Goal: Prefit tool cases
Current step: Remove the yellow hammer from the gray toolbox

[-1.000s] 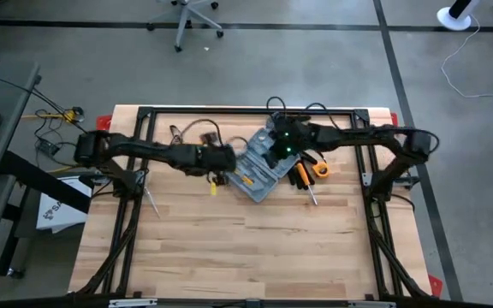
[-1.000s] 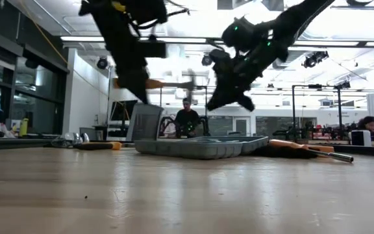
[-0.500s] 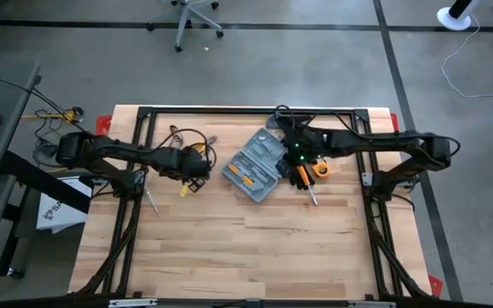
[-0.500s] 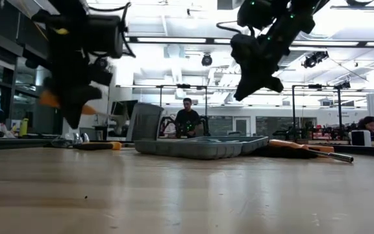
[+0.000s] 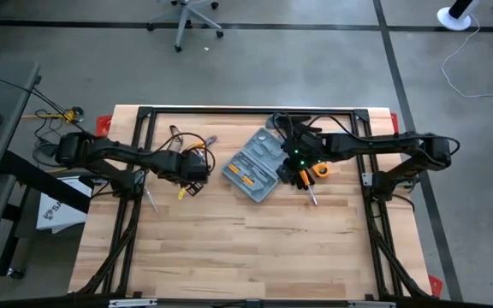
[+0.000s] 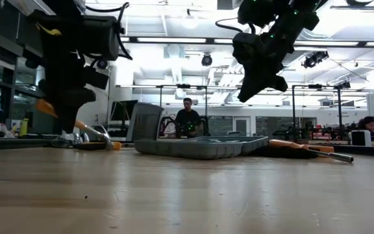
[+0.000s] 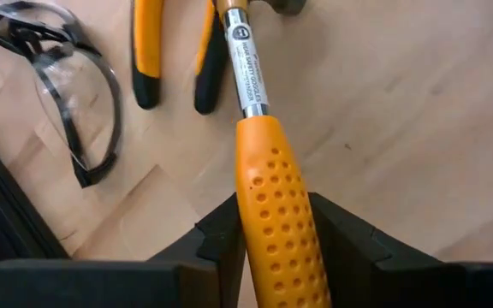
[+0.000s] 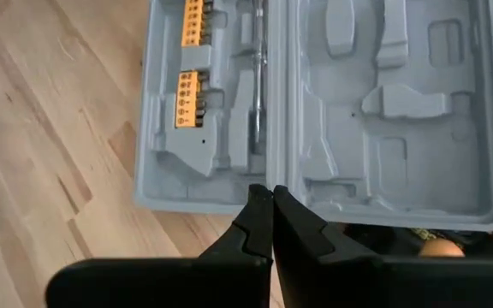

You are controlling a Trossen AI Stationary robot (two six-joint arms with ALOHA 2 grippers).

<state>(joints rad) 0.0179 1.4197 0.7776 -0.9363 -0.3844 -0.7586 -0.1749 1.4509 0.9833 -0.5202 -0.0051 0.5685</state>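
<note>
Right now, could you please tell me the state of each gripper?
Left gripper: fingers on either side of the orange hammer handle; whether they grip it cannot be told.
Right gripper: shut, empty, above the open tool case.

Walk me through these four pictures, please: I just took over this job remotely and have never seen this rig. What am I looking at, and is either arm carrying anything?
Two dark robot arms work at a wooden table. One picture looks straight down, one looks level across the tabletop, and one comes from each wrist. The open grey tool case lies in the middle, with orange bits in one half. The left hand has a hammer between its fingers, by its orange handle, low over the wood beside pliers and safety glasses. Whether it grips or is letting go is unclear. The right hand is shut and empty, above the case's edge. More orange-handled tools lie beside the case.
</note>
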